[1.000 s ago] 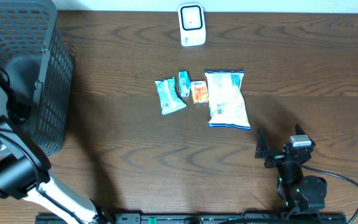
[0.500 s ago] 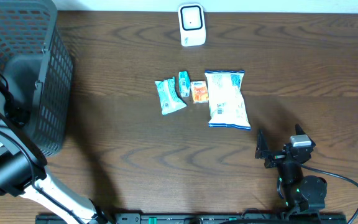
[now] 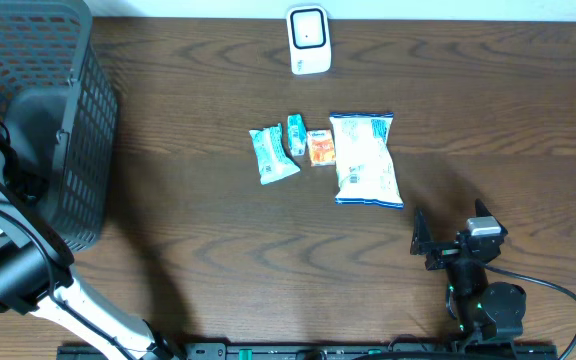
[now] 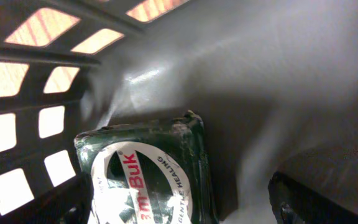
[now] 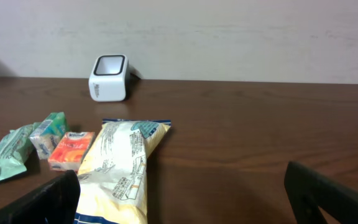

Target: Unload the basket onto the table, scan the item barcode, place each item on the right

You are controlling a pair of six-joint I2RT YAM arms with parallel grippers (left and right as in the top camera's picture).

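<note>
At near bench [image 3: 218,250] edge, right pincer [image 3: 451,238] gapes wide, holding nothing. Off to the left, left pincer [image 4: 191,206] is down inside basket [image 3: 88,130], fingers spread, green packet [image 4: 145,180] lying loose on basket floor. Mid-bench, one row: chip bag [image 3: 366,160], orange packet [image 3: 320,148], small teal packet [image 3: 295,133], teal bag [image 3: 271,155]. Far edge: white scanner [image 3: 308,40], upright.

Overhead and right wrist: same scanner [image 3: 308,40]
</note>
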